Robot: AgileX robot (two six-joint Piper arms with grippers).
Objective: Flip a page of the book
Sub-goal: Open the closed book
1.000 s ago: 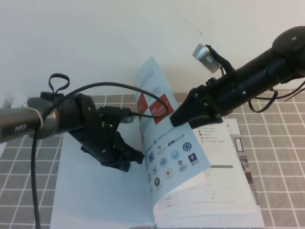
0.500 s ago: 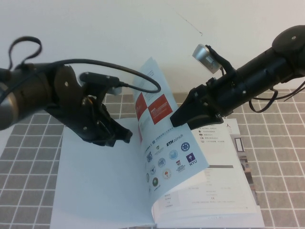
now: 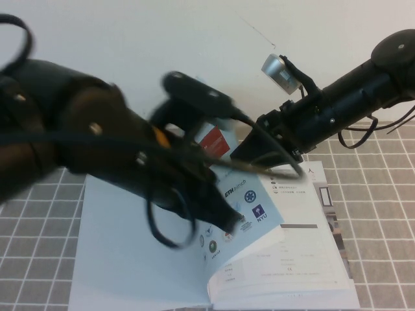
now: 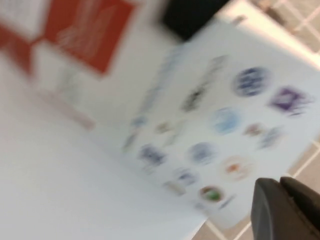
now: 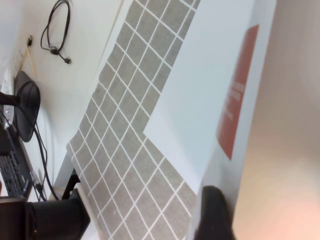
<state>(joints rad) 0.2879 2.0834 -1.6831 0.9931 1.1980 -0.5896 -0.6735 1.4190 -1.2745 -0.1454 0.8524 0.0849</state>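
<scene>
The book (image 3: 130,259) lies open on the grey tiled cloth. Its page (image 3: 249,201), with red squares above rows of round logos, stands lifted and curled over the right half. My left gripper (image 3: 225,223) is raised high in front of the page's logo side; the left wrist view shows its fingers (image 4: 280,210) pressed together, shut on nothing, by the page (image 4: 210,115) near its lower edge. My right gripper (image 3: 245,154) is in front of the page's upper part, open. In the right wrist view one finger (image 5: 212,215) rests against the page (image 5: 220,100); the other is hidden.
The grey tiled cloth (image 3: 376,214) covers the table under a white wall. A printed sheet with dark photos (image 3: 334,220) sticks out beneath the book's right edge. Off the table's side are a keyboard (image 5: 15,170) and a hanging cable (image 5: 55,30).
My left arm has swung from over the book's left half rightward, up to the lifted page's logo side. The page has barely moved. The right arm has barely moved.
</scene>
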